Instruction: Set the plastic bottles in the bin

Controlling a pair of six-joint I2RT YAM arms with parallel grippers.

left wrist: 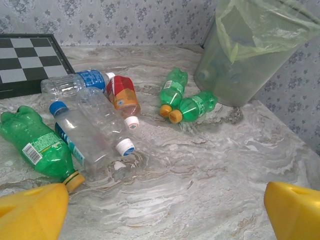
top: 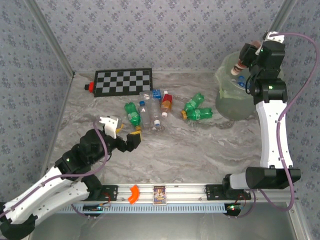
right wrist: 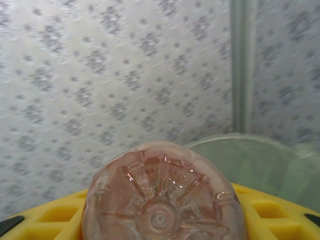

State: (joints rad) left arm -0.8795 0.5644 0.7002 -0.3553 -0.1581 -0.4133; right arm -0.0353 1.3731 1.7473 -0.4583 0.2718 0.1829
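Pink clear plastic first: pink bottle point(right wrist: 162, 200) still in the opening right gripper point(top: 242, 62), bottom end facing the wrist camera, yellow pads point(right wrist: 50, 215) on both sides. High at the upper right of the top view, just over the mouth of the bin point(top: 235, 102). Held there, most likely, so as to fall straight in once let go. Not dropped yet.

Bin upright at the far right of the table point(top: 200, 150), pale green, thin liner point(left wrist: 250, 30) bunched over the rim. A bit of blue inside, too small to tell.

Seven more lying flat in the middle of the top view, outside the bin. Green bottle point(left wrist: 42, 145) at the lower left of the left wrist view. Two clear bottles point(left wrist: 82, 135) just beside, side by side. Blue-label bottle point(left wrist: 75, 82) and orange bottle point(left wrist: 122, 95) behind those. Green pair point(left wrist: 195, 106) nearer the bin, caps close together. Lots left to do.

Left gripper point(top: 124, 132) wide open, nothing between the yellow fingers point(left wrist: 32, 212), just left of the middle of the top view, aimed at the pile. Looks like getting ready for the next pick, with the green bottle nearest. Round and light, so likely to roll if bumped.

Checkerboard point(top: 122, 81) at the back, red block point(top: 89, 86) at its left end: not bottles, best left alone.
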